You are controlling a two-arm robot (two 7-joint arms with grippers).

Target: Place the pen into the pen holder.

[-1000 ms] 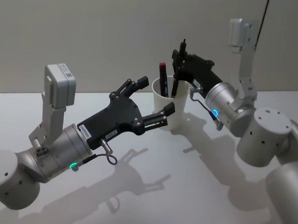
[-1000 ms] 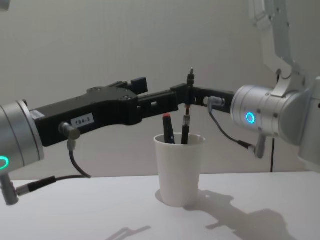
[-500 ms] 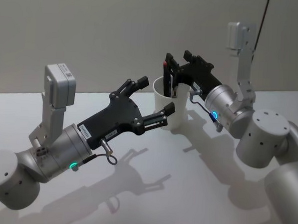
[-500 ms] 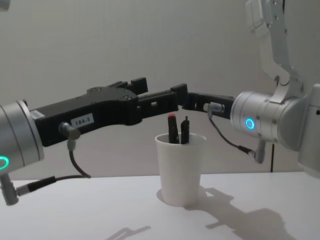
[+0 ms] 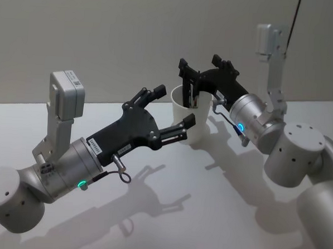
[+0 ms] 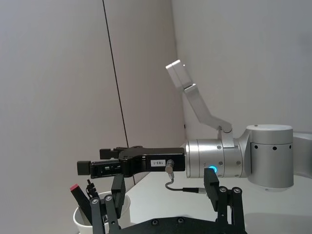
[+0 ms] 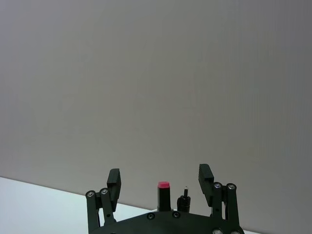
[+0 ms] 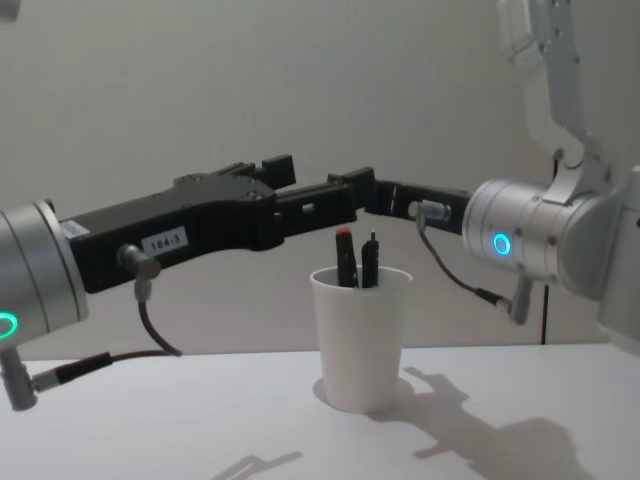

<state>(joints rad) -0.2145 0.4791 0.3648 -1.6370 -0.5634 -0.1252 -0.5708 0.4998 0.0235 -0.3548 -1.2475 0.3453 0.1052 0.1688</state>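
Now-released black pen [image 8: 370, 262] inside pen holder [image 8: 359, 340], right end effector [image 5: 186, 84] spread apart above; left end effector [image 5: 170, 112] apart, "184-3".

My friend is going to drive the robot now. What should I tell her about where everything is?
Right gripper: open, holding nothing, just above the pen holder's rim.
Left gripper: open, holding nothing, beside the pen holder on its near left.
Pen holder: the white cup stands upright on the table.
Pens: a black pen and a red-capped pen stand inside it, tips above the rim.
Done: the pen is in the holder.
Left: probably just draw the right arm away without bumping the cup.
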